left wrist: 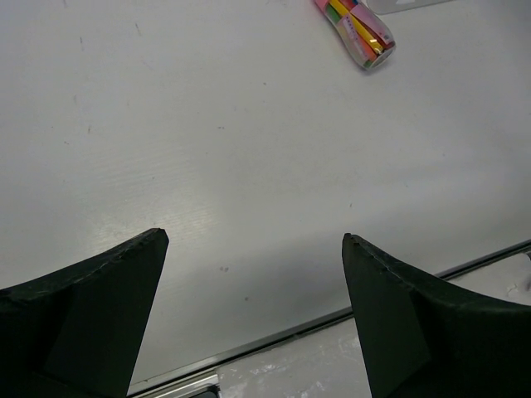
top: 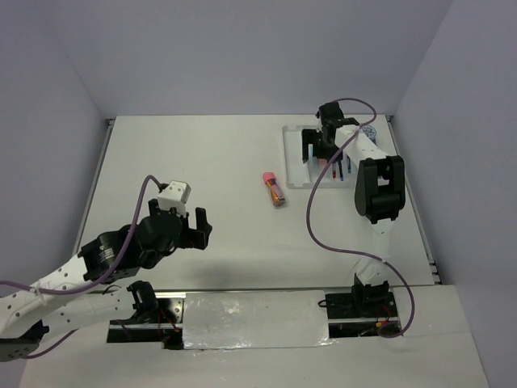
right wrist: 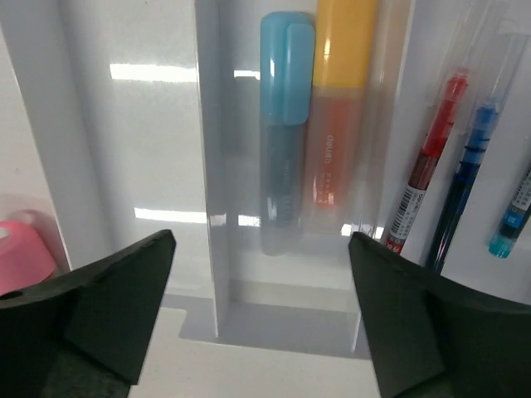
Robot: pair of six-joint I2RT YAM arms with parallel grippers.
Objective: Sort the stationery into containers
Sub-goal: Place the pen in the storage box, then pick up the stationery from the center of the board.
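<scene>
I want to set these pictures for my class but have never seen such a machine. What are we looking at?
Two robot arms are bolted at the near edge of a table, each ending in a two-finger gripper. The wide picture comes from a camera above and behind them. The other two come from wrist cameras, so the dark shapes below are each arm's own fingers. The left gripper is open above the table; a pink-capped tube lies farther out. The right gripper, open too, hovers above a divided tray holding a light-blue marker, an orange marker, a red pen and a blue pen. Nothing is held.
</scene>
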